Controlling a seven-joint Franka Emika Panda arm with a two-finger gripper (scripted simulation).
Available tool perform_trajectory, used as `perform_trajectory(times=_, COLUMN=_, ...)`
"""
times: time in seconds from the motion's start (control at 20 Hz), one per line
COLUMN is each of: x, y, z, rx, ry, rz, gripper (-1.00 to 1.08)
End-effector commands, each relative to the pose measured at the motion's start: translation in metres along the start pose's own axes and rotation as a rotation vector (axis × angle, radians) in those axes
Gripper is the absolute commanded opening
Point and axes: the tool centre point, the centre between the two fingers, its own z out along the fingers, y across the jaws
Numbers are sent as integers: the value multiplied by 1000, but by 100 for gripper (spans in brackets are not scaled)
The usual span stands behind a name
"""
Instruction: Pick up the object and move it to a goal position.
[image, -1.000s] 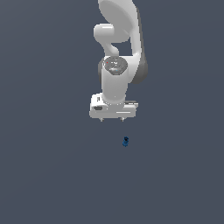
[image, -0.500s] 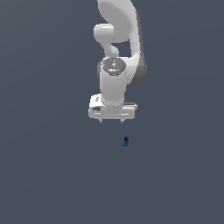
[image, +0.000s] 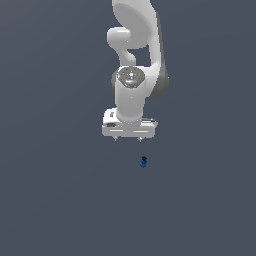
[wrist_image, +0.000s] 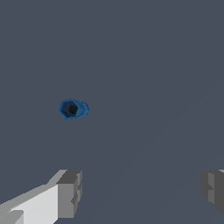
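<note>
Fingers (wrist_image: 70, 194) of the white gripper (wrist_image: 142, 192) stand wide apart in the wrist view, one grey-tipped pad at each side of the frame with plain dark-grey ground between them and nothing held. Beyond those tips lies the object (wrist_image: 73, 109), a small dark-blue piece seen almost end-on, so that a dark hollow shows in its faceted, roughly hexagonal face and a lighter blue flank trails off to one side. It sits clear of both pads, not between them, and nearer in line with the finger that carries the white body than with the other one.

Seen from the exterior view, the gripper (image: 128, 138) shows only as two short tips poking from under the broad white hand, set well apart (this agrees with the wrist view). That camera adds what the wrist camera cannot: the whole white arm (image: 134, 60) rising above the hand, with its round wrist joint facing the lens. It also shows the object (image: 143, 161) as a tiny upright, knobbly blue piece on the ground (image: 55, 200), below the hand and just past the tip on the exterior view's right, not touching it. At that size its hollow cannot be made out there; the gap in height between tips and object is also hard to judge.
</note>
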Motion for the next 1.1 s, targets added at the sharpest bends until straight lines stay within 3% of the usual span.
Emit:
perform_trajectory(times=0.0, x=2, y=-3, z=2, rx=1, ry=0, rz=21, gripper=100)
perform_trajectory(times=1.05, x=40, y=-57, z=40, rx=24, ry=5, rz=434, gripper=100)
